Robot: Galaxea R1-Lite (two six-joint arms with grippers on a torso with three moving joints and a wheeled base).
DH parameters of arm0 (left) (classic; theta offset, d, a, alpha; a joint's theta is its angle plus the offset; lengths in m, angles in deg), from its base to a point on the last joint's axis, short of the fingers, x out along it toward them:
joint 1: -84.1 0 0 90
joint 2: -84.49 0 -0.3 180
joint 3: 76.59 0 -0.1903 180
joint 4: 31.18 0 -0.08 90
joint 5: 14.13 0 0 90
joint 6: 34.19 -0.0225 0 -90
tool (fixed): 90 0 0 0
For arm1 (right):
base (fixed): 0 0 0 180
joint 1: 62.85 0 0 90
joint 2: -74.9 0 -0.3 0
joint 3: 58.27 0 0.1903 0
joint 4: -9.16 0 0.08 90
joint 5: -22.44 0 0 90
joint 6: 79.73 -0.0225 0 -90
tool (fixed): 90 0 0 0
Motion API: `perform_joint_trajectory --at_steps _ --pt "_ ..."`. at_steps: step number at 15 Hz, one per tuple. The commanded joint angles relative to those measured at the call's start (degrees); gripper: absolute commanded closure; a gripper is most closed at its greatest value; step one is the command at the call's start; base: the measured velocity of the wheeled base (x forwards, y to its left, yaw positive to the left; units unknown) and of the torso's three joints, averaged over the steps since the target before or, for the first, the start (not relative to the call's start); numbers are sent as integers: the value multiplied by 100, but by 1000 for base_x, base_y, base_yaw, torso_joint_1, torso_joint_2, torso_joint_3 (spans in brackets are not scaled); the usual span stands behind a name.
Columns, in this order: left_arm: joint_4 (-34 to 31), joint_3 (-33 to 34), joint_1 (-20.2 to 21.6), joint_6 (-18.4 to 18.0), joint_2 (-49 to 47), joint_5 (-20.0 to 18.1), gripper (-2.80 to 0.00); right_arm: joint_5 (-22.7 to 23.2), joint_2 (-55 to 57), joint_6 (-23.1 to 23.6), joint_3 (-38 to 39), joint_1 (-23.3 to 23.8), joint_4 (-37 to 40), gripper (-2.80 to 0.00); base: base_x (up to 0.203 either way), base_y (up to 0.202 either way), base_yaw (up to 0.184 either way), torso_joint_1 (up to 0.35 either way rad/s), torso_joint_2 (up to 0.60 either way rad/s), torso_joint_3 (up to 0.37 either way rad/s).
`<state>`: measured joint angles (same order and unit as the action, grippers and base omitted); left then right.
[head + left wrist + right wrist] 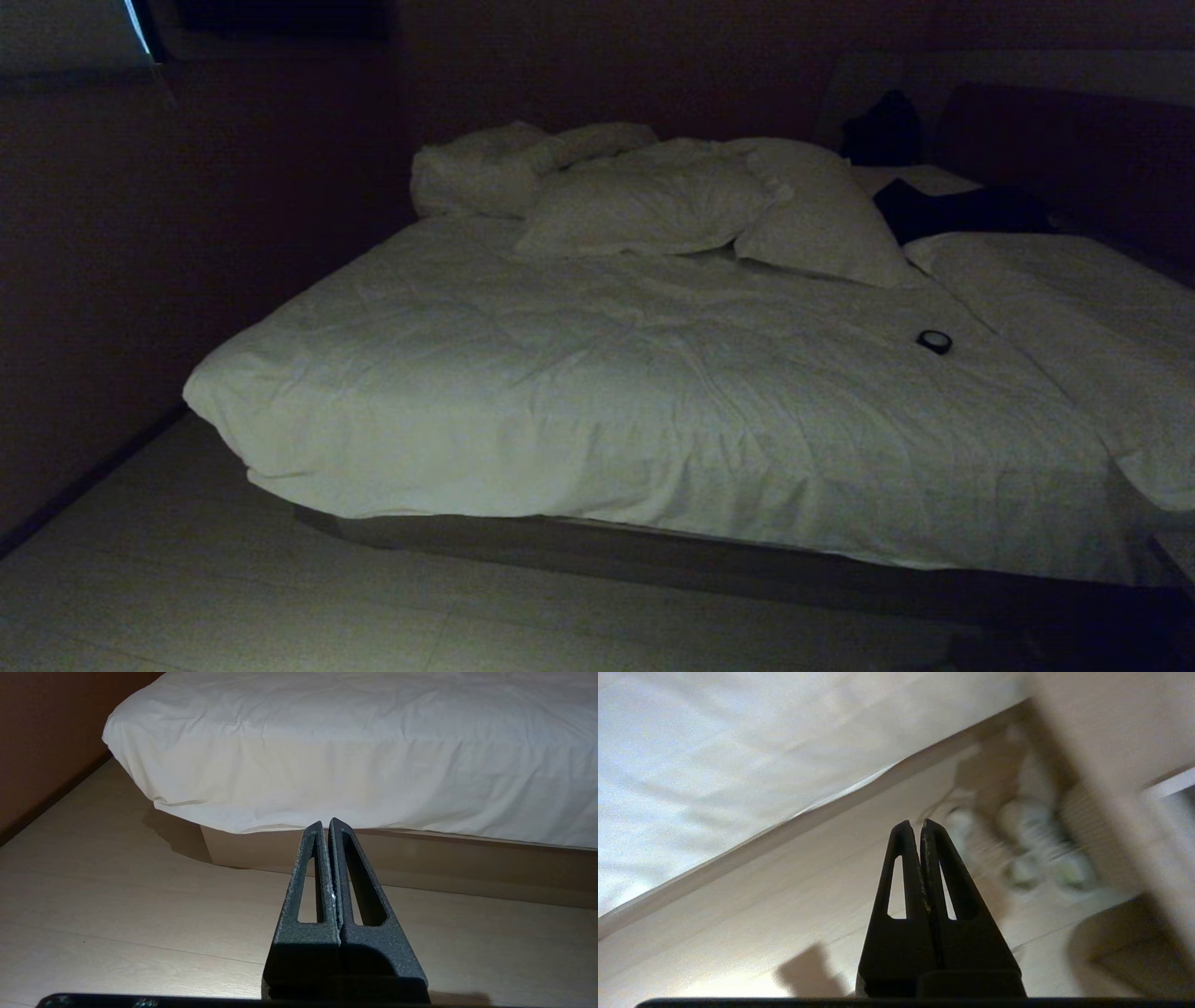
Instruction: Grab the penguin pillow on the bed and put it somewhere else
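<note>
**Penguin pillow:** not made out in any of the three views, so its place cannot be told.

**Bed** (523, 537): large and low, filling the centre and right of the head view. Its dark base shows along the lower edge.
- Duvet (607, 392): white and wrinkled. It covers the whole top and hangs over the near side.
- White pillows (653, 201): plain, heaped at the upper centre of the frame, leaning on one another, with bunched bedding just to their left.
- Small black ring-shaped object (934, 342): lies on the duvet at centre right, well apart from the pillows.
- Dark garment (962, 210): lies at upper right, just beside the rightmost pillow.
- Dark bag-like shape (882, 131): stands behind the garment and is too dim to name.
- Second white cover (1074, 327): lies along the right edge, touching the duvet.

**Left gripper** (327, 823): fingers pressed together with nothing between them. It hangs low over the floor (117, 905) and points at the bed's base (444, 863) under the overhanging duvet. It is outside the head view.

**Right gripper** (915, 823): fingers closed flat against each other and empty. It sits above pale floor beside the duvet's edge (714, 765). Pale blurred things (1031, 858) lie on the floor beyond the tips, and their kind cannot be told. It is outside the head view.

**Surroundings:** dark wall (140, 280) at the left of the head view, and pale floor at lower left.
</note>
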<state>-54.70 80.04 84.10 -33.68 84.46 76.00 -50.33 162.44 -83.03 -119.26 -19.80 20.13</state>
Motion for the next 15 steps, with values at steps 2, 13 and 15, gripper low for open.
perform_joint_trajectory --at_steps 2,13,15 --pt "-2 9 0 2 2 4 0 -122 -576 -1197 13 -718 1156 0 0 0 0 0 0 0" --pt "-2 9 0 2 2 4 0 1106 -3709 -473 318 -1624 3284 0 0 0 0 0 0 0" --pt "-2 9 0 2 2 4 0 1445 -4073 -322 352 -1654 3661 0 0 0 0 0 0 0"
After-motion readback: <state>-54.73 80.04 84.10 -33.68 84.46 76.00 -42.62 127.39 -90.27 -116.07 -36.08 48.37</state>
